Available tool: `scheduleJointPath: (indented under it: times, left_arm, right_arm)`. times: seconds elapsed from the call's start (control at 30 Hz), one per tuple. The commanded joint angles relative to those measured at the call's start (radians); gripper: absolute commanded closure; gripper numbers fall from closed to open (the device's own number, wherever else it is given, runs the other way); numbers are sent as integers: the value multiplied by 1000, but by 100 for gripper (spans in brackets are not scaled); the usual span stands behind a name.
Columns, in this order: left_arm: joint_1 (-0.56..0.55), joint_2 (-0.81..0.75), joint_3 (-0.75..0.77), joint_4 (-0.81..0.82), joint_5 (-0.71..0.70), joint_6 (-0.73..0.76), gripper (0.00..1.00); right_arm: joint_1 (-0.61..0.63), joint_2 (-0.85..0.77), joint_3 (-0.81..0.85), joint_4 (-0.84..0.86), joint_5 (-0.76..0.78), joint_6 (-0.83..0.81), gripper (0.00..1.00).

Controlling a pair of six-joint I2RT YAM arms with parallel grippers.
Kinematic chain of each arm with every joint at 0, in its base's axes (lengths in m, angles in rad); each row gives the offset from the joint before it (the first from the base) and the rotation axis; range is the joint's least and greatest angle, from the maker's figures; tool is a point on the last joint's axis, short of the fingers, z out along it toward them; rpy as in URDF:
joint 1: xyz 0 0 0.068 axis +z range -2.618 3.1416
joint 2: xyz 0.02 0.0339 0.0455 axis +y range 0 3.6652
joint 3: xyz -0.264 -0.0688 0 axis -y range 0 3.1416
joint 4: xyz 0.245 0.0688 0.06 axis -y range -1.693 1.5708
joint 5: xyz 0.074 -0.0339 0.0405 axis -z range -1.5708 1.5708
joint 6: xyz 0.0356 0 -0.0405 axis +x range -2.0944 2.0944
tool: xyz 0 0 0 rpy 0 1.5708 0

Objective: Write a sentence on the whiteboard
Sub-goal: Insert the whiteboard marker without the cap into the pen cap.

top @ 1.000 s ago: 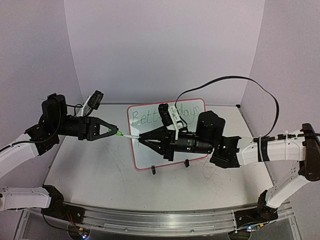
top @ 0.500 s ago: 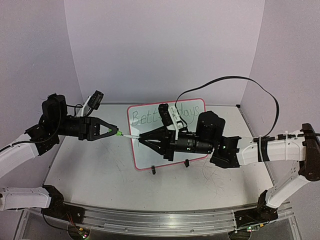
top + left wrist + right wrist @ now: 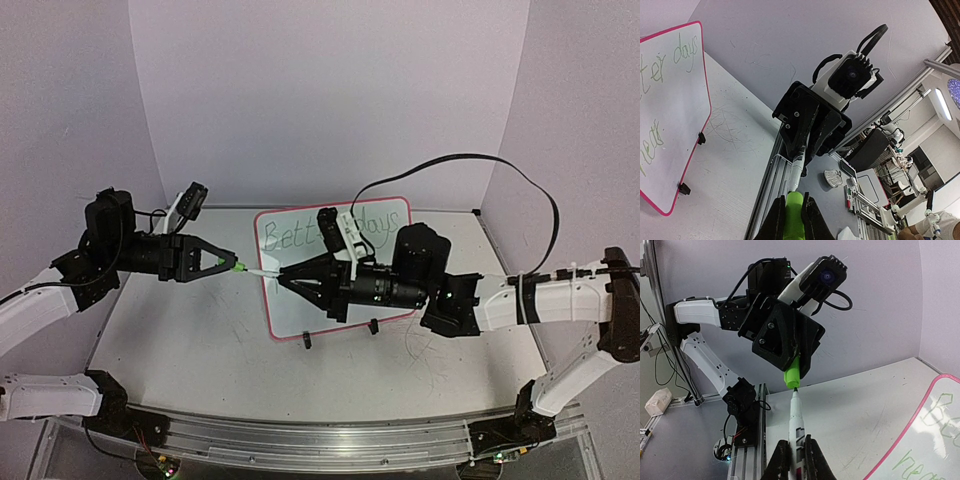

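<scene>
arms reach inward, tip to tip.
left gripper [image 3: 230, 264] pinches green cap [image 3: 794, 215]; right gripper [image 3: 282, 275] pinches white marker [image 3: 795, 420], near whiteboard's [image 3: 675, 130] left edge.

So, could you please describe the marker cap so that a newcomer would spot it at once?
Find the pink-rimmed whiteboard mid-table; by its left edge the two grippers face tip to tip. The cap is the small stub pinched in the left gripper, bright green, unlike the white marker in the right gripper.

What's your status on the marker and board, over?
Left gripper shut on cap, right gripper shut on marker. Marker tip at cap's mouth. Sentence on whiteboard. Nothing between them.
</scene>
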Motion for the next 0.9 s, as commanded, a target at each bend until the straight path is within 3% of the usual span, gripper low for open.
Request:
scheduleJointPath:
  times: [0.0,0.33,0.87]
  left_arm:
    - [-5,-2,-11,41,4,14,100]
    - [-5,-6,-9,40,-4,13,100]
    - [-5,-37,-11,47,-47,-15,100]
  right_arm:
    - [7,-46,-3,49,17,8,100]
    - [7,-43,-6,50,13,14,100]
    - [26,99,8,282,53,133,100]
